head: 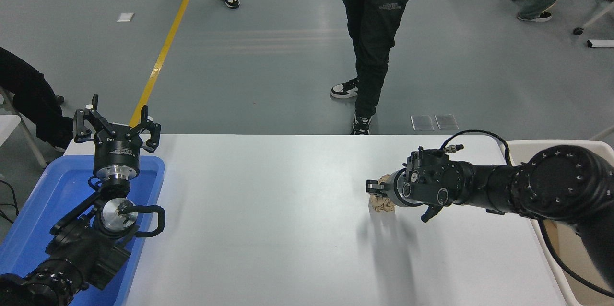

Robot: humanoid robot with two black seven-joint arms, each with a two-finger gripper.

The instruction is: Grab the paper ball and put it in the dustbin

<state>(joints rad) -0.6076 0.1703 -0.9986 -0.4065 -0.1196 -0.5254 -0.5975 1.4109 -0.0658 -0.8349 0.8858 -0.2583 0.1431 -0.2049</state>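
Note:
The tan crumpled paper ball (384, 204) sits between the fingers of my right gripper (377, 194), which is shut on it. The ball hangs just above the white table (268, 210), right of centre, with its shadow on the tabletop below. My right arm reaches in from the right edge. The cream dustbin (517, 146) stands at the table's right end, mostly hidden behind that arm. Parked at the lower left, my left gripper (116, 120) is open and holds nothing.
A shallow blue tray (29, 229) lies under the left arm at the table's left end. A person in black trousers (371, 42) stands just beyond the far edge, and other people move across the floor behind.

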